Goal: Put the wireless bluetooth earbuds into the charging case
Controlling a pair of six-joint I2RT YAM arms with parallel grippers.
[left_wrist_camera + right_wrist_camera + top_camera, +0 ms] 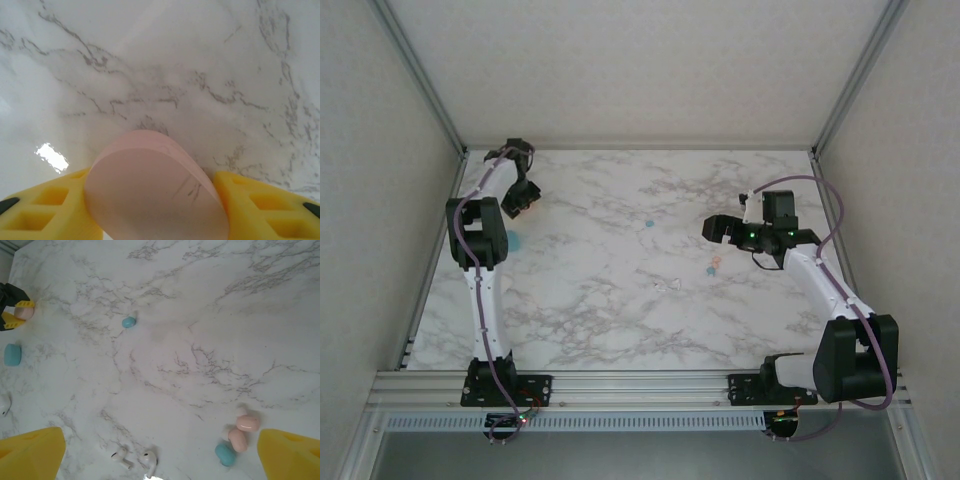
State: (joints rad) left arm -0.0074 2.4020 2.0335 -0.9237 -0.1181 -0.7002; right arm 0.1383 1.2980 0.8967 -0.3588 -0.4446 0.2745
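Standing spread wide, the right gripper (pixel 160 455) held nothing. Between its yellow fingers (pixel 32 452) lay two white earbuds (pixel 148 459) and two pink earbuds (pixel 239 439), with a teal earbud (pixel 225 454) just beside the pink pair, all on the marble table (pixel 200 315). A lone teal earbud (pixel 129 322) lay farther off. At the far-left corner, the left gripper (pixel 152 175) pinched a pink case (pixel 150 200).

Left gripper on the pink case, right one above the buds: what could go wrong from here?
The rounded pink case, pinched between the left gripper's fingers, may slip. Two pink earbuds and a teal earbud lie bunched together, so the open right gripper might scatter them.
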